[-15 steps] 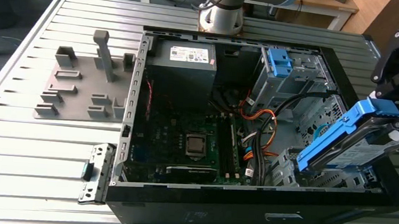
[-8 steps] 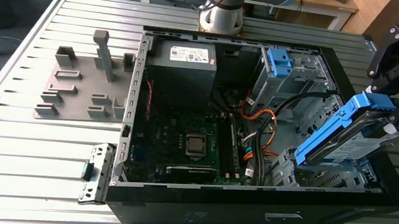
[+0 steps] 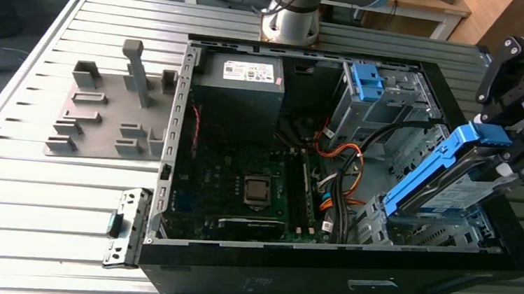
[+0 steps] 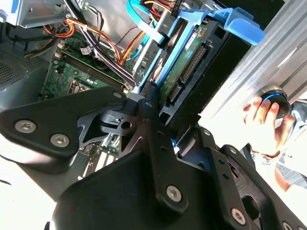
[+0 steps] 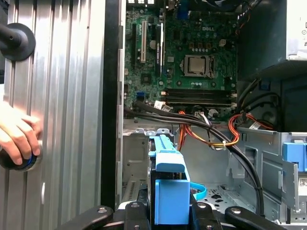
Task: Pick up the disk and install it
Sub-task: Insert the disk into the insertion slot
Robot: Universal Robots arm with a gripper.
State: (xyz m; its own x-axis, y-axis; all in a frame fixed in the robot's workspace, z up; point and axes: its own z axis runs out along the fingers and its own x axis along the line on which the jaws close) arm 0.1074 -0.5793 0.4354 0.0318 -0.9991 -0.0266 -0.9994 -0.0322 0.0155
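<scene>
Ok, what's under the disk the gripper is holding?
The disk, tilted in the gripper, hangs over the grey metal drive bay in the computer case. The bay floor right beneath it is bare metal.

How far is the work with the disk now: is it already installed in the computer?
Done: the disk is picked up; the jaws are shut on its blue frame end. In hand: it hangs tilted over the metal drive cage inside the open computer case. Left: it is not yet seated in the cage.
</scene>
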